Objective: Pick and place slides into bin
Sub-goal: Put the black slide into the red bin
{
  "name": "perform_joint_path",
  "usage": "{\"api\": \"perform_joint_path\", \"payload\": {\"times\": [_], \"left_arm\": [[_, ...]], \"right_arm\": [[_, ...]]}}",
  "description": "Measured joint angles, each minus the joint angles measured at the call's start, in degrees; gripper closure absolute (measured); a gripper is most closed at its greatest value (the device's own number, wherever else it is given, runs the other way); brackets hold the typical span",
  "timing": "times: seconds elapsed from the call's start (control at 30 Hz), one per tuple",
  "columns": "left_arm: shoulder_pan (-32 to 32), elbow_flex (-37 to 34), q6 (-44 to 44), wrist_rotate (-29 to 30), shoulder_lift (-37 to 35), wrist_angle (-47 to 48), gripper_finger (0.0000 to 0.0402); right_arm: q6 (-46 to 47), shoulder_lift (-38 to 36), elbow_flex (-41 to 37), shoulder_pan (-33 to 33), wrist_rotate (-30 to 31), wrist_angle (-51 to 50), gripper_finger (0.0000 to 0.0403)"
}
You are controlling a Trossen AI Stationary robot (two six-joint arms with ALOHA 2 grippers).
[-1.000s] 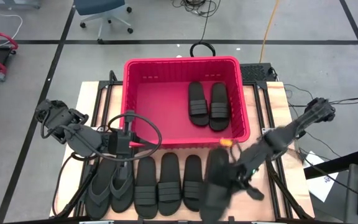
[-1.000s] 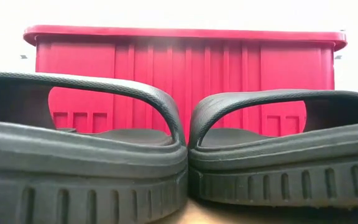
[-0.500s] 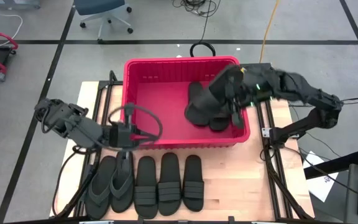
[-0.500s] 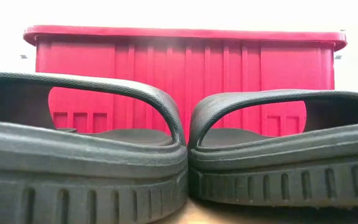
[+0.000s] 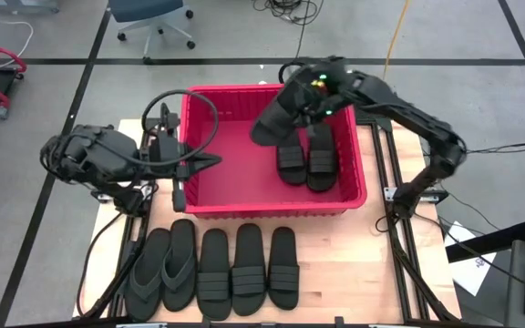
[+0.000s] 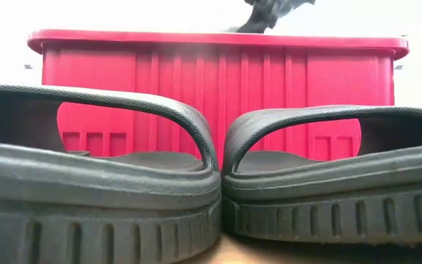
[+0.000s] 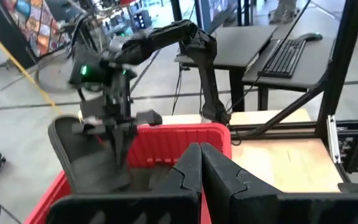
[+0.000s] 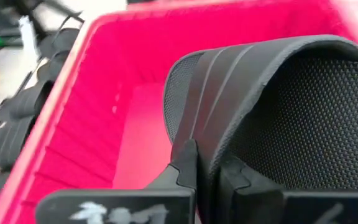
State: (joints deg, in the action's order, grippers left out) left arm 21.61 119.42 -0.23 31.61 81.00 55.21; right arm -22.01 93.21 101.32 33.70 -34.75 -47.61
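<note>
Bin: the red slotted bin [image 5: 244,173] sits at the middle of the table's far half; two band-strap slides [image 5: 305,155] already lie side by side on its floor toward the right wall, long axes running far to near.
Row on table: five slides lie parallel along the near edge in front of the bin, two thong flip-flops [image 5: 164,271] at the left end, three band-strap slides [image 5: 247,271] beside them.
Right arm: reaches in over the bin's far rim; the right gripper [image 5: 292,102] is pinched on a carried slide [image 5: 275,117] by the edge of its strap.
Carried slide: hangs above the bin's far middle, tilted, its long axis slanting down toward the open floor left of the two resting slides.
Key relation: bare red floor lies directly below and to the left of the held slide; I judge a lowering and release there would clear the pair.
Left arm: waits at the bin's left wall, the left gripper [image 5: 210,161] pressed together and empty, pointing in over the rim; it is the arm nearer the flip-flops.
</note>
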Motion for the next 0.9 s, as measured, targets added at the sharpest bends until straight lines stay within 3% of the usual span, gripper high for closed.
{"api": "perform_joint_path", "payload": {"times": [0.1,0.3,0.53,0.63,0.77,0.9], "left_arm": [[0.1,0.0,-1.4,0.0,-0.2,2.0,0.0394],[-0.2,0.0,-2.3,0.0,-0.2,7.7,0.0394],[-2.7,0.0,-1.5,2.0,-2.3,10.7,0.0394],[-3.7,0.0,-2.0,1.7,-3.7,12.4,0.0394],[-4.8,0.0,-1.8,1.6,-5.1,12.5,0.0394],[-5.4,0.0,-1.8,1.5,-6.2,12.7,0.0394]], "right_arm": [[-3.5,4.8,0.0,-0.1,-4.4,-1.7,0.0399],[-13.2,11.8,0.0,-3.3,-1.1,-4.3,0.0399],[-23.0,16.8,0.1,-5.9,-1.5,-3.6,0.0401],[-23.7,19.1,0.1,-5.7,-1.9,-2.4,0.0401],[-23.4,21.4,0.1,-5.1,-7.2,-2.3,0.0402],[-23.6,23.9,0.1,-5.2,-7.3,-0.9,0.0402]]}}
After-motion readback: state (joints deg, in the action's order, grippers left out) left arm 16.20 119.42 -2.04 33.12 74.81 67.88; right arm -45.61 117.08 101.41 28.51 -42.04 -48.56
